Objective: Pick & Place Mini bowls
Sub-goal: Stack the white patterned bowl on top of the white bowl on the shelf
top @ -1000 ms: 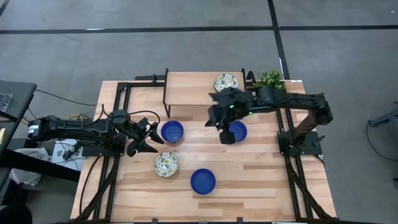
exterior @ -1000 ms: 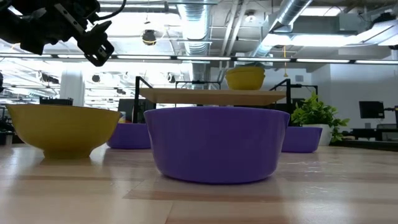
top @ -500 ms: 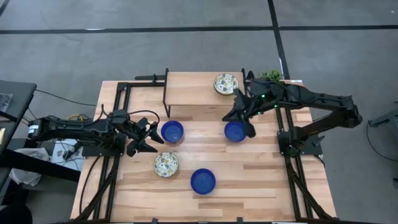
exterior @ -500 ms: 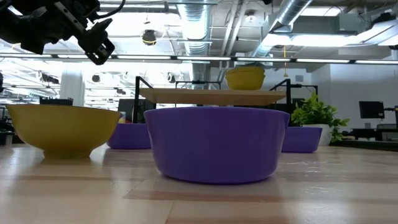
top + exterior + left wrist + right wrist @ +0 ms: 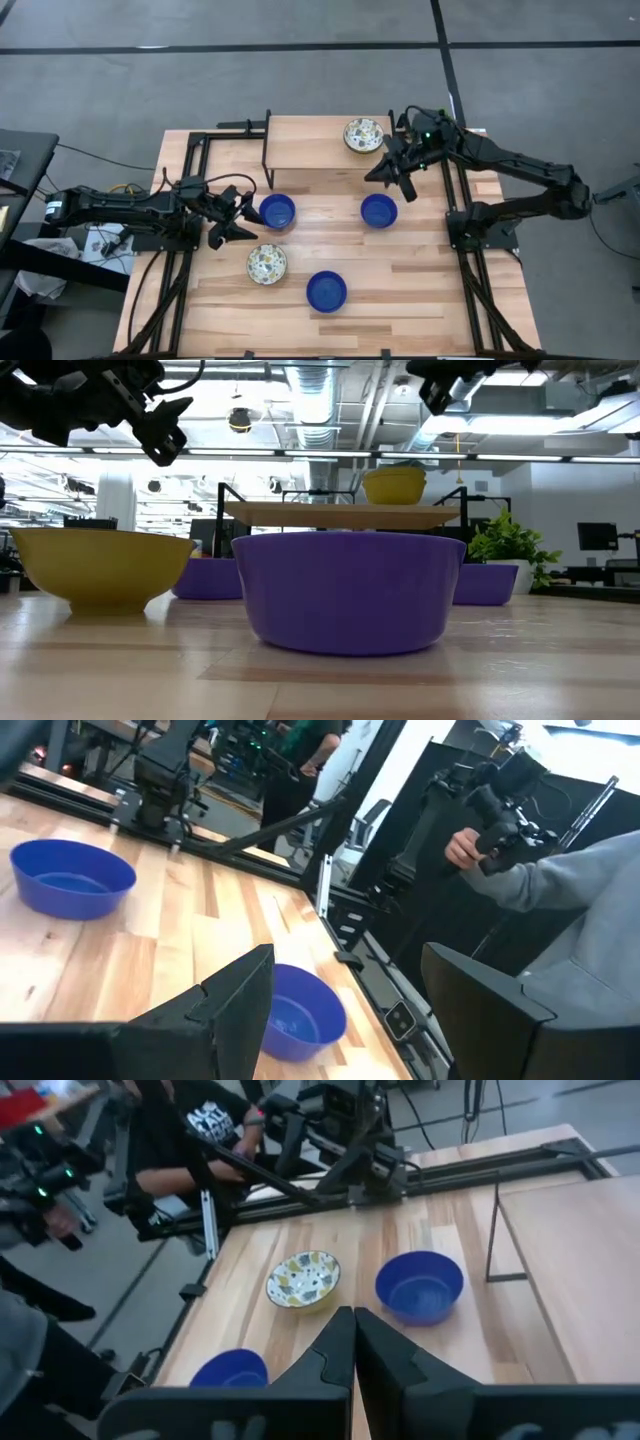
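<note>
The right gripper (image 5: 395, 172) is closed and empty, raised above the table at 1 o'clock, between the floral mini bowl (image 5: 363, 133) on the shelf and a blue mini bowl (image 5: 378, 210). The left gripper (image 5: 236, 210) has its fingers apart with nothing between them, at 9 o'clock, just beside another blue bowl (image 5: 277, 211). A second floral bowl (image 5: 266, 263) is near 8 o'clock and a third blue bowl (image 5: 326, 290) is near 6 o'clock.

You have open table (image 5: 430, 275) between the four lower bowls; the raised shelf (image 5: 310, 145) and potted plant (image 5: 437, 124) block the far edge.
</note>
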